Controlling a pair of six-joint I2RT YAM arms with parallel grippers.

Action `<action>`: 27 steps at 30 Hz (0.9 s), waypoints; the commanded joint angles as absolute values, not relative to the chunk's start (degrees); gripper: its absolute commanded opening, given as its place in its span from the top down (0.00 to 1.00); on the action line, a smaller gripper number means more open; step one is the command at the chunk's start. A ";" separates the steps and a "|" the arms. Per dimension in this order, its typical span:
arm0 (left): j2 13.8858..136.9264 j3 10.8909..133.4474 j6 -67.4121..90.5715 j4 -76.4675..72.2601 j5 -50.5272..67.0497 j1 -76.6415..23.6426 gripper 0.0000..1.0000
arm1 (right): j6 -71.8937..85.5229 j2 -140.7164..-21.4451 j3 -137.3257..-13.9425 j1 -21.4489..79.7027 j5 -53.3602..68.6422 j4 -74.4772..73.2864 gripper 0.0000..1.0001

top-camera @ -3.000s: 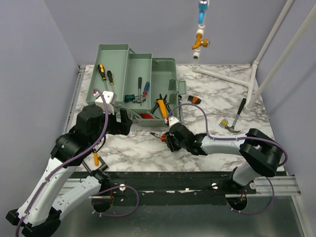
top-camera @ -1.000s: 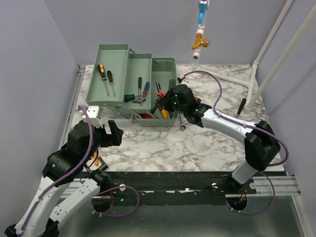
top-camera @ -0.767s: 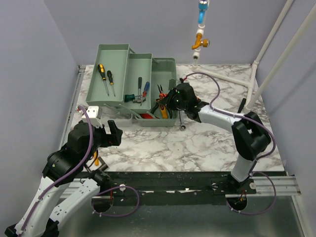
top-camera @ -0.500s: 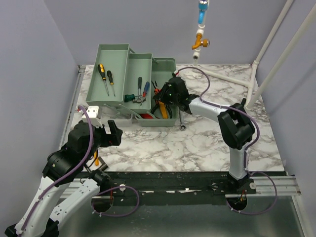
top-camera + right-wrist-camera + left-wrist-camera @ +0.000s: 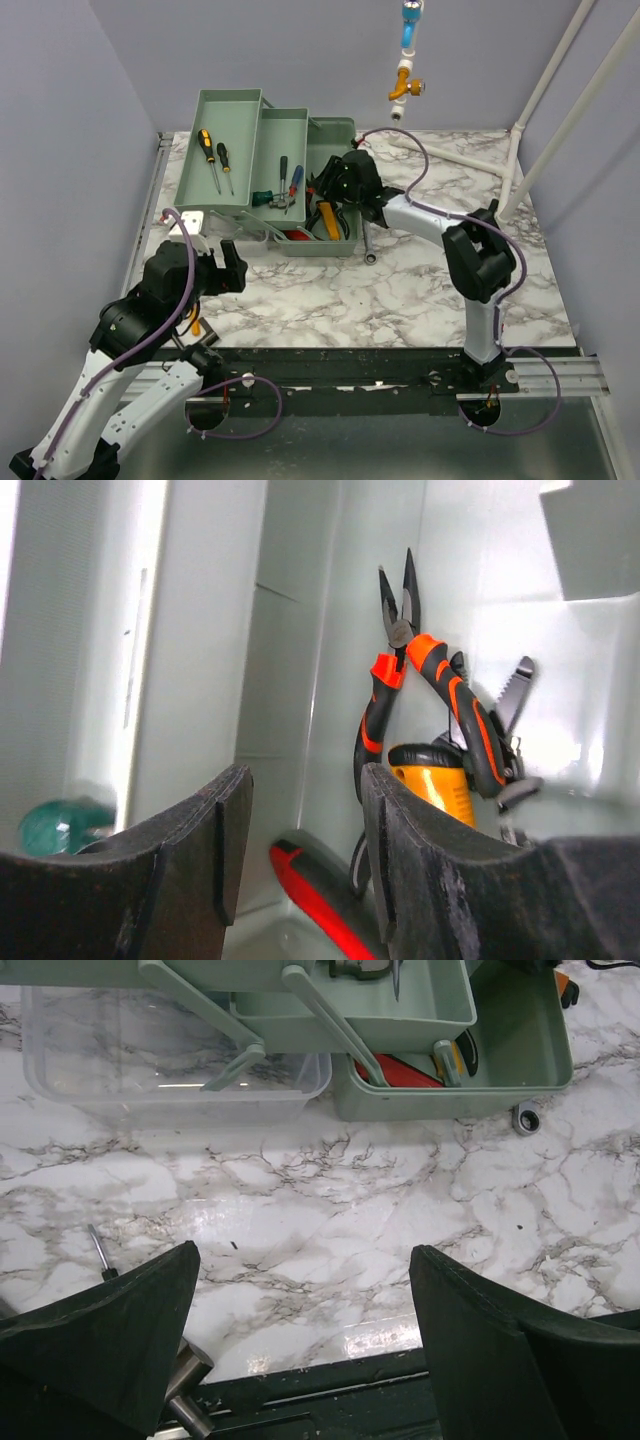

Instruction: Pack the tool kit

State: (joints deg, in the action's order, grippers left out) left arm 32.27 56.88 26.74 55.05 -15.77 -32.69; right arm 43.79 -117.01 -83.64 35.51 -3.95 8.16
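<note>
The green toolbox (image 5: 345, 135) stands open at the back left with its trays fanned out. My right gripper (image 5: 332, 186) is open and empty, above the bottom compartment (image 5: 300, 630). In the right wrist view, orange-and-black pliers (image 5: 400, 670) lean against the box wall, beside a yellow tool (image 5: 435, 780) and a red-handled tool (image 5: 320, 900) just ahead of the right gripper (image 5: 305, 850). My left gripper (image 5: 228, 268) is open and empty above the table in front of the box; in the left wrist view it (image 5: 305, 1360) is over bare marble.
Screwdrivers (image 5: 210, 152) lie in the left tray, more tools (image 5: 290, 180) in the middle tray. A silver wrench (image 5: 368, 245) lies right of the box. An orange-handled screwdriver (image 5: 193, 320) lies by the near edge. A clear tub (image 5: 175, 1090) sits under the trays.
My right arm has moved from the front of the table to the toolbox and further back-left above it; pliers now lie in the box. My left arm has drawn back towards the near edge.
</note>
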 commanded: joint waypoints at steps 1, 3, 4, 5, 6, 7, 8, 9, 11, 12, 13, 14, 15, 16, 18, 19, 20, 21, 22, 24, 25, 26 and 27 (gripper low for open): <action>31.23 59.48 25.58 56.22 -18.79 -32.43 0.12 | 36.75 -105.85 -79.18 35.49 -7.62 7.96 0.45; 31.38 60.32 25.79 56.83 -20.05 -32.43 0.12 | 34.54 -100.93 -75.72 35.48 -10.29 7.61 0.42; 31.44 60.84 25.96 56.94 -20.77 -32.35 0.12 | 33.22 -98.74 -74.28 35.51 -10.98 6.85 0.38; 31.55 61.18 26.29 57.03 -21.82 -32.34 0.12 | 32.25 -96.85 -73.61 35.46 -12.38 5.19 0.34; 31.77 61.60 26.57 57.12 -23.31 -32.33 0.12 | 31.42 -95.55 -73.32 35.50 -13.38 2.81 0.30; 32.19 61.93 26.79 57.29 -24.55 -32.33 0.12 | 30.72 -94.41 -73.09 35.51 -14.06 0.71 0.27; 32.57 62.33 26.76 57.39 -26.08 -32.22 0.11 | 30.43 -93.60 -72.72 35.46 -14.63 -2.11 0.25; 33.30 62.68 26.57 57.47 -27.21 -32.24 0.11 | 30.91 -92.76 -71.90 35.50 -15.06 -3.75 0.23; 34.74 64.06 26.09 57.79 -29.24 -32.02 0.11 | 31.52 -91.45 -69.59 35.50 -15.17 -5.39 0.20; 35.48 64.90 25.64 57.75 -29.83 -31.79 0.11 | 31.93 -91.03 -68.47 35.49 -15.47 -5.85 0.19; 35.98 65.53 25.22 57.47 -30.44 -31.47 0.11 | 31.91 -90.97 -67.86 35.45 -15.92 -6.29 0.19; 36.49 66.29 24.64 56.96 -31.02 -31.04 0.11 | 31.83 -91.16 -67.68 35.46 -16.46 -7.19 0.18; 36.71 66.97 24.24 56.74 -31.33 -30.21 0.09 | 31.82 -91.59 -67.82 35.51 -16.78 -8.35 0.18; 36.98 67.91 23.54 56.24 -31.25 -29.25 0.08 | 31.81 -92.18 -68.19 35.46 -17.05 -9.35 0.19; 37.10 69.30 22.32 55.27 -31.25 -27.00 0.08 | 31.46 -93.23 -68.61 35.48 -17.95 -10.57 0.18; 37.17 69.94 21.72 54.86 -31.28 -25.79 0.08 | 31.66 -93.93 -68.85 35.44 -18.76 -11.51 0.18; 37.05 70.19 21.22 54.03 -31.24 -23.93 0.06 | 31.77 -94.48 -68.91 35.50 -19.48 -11.76 0.19; 37.10 70.22 20.51 53.21 -30.89 -22.26 0.05 | 31.81 -95.27 -68.85 35.47 -19.89 -11.77 0.19; 37.27 70.35 19.87 52.34 -29.75 -19.82 0.05 | 32.01 -95.92 -68.98 35.48 -19.98 -11.95 0.19; 38.06 70.42 19.07 51.26 -27.05 -15.42 0.05 | 32.46 -97.22 -68.98 35.44 -19.28 -12.39 0.22; 38.59 70.25 18.62 50.76 -25.53 -13.00 0.05 | 32.67 -97.86 -68.79 35.43 -18.79 -12.27 0.24; 39.20 70.06 18.53 50.25 -23.67 -10.63 0.03 | 32.76 -98.44 -68.63 35.43 -17.89 -12.09 0.26; 40.03 69.79 18.74 49.89 -21.70 -8.01 0.02 | 32.98 -98.79 -68.28 35.45 -17.14 -11.84 0.28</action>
State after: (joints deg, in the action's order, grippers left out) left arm 37.65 69.65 21.08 53.10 -27.97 -15.99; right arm 32.71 -96.73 -68.71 35.51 -17.08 -10.28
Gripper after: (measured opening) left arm 0.954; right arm 0.750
